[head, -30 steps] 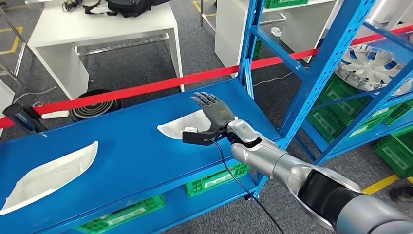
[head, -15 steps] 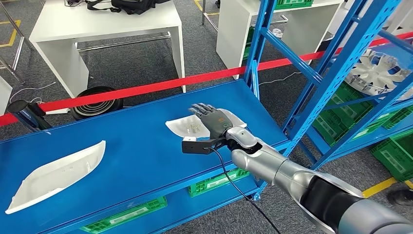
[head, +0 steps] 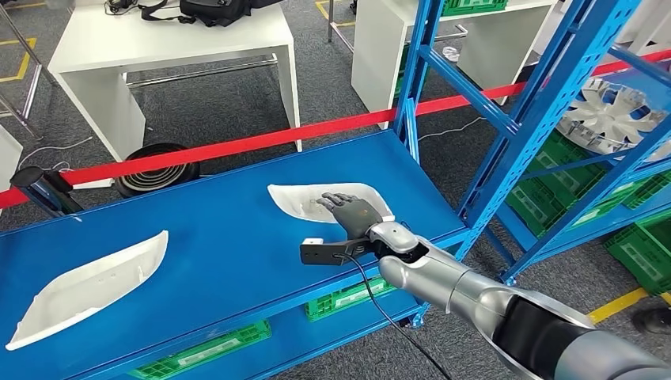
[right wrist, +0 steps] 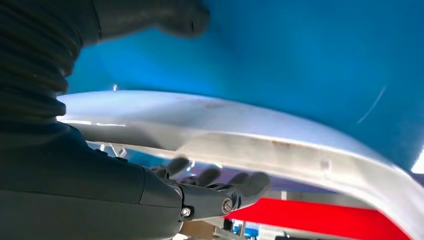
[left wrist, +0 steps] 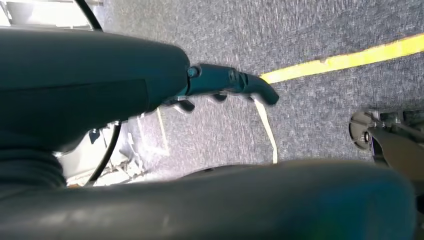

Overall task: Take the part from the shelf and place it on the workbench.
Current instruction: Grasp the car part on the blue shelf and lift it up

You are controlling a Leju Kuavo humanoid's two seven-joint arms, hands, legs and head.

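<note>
Fingers of right hand spread apart, lying over the white part, nothing clamped; contact can't be confirmed. In the right wrist view the fingers sit apart just beside the part's pale edge. Part rests on the blue shelf, toward its right end. Second white part lies on the same shelf, well apart to the left. Left hand hangs over grey floor; fingers extended, only slightly bent, grip state can't tell.
</note>
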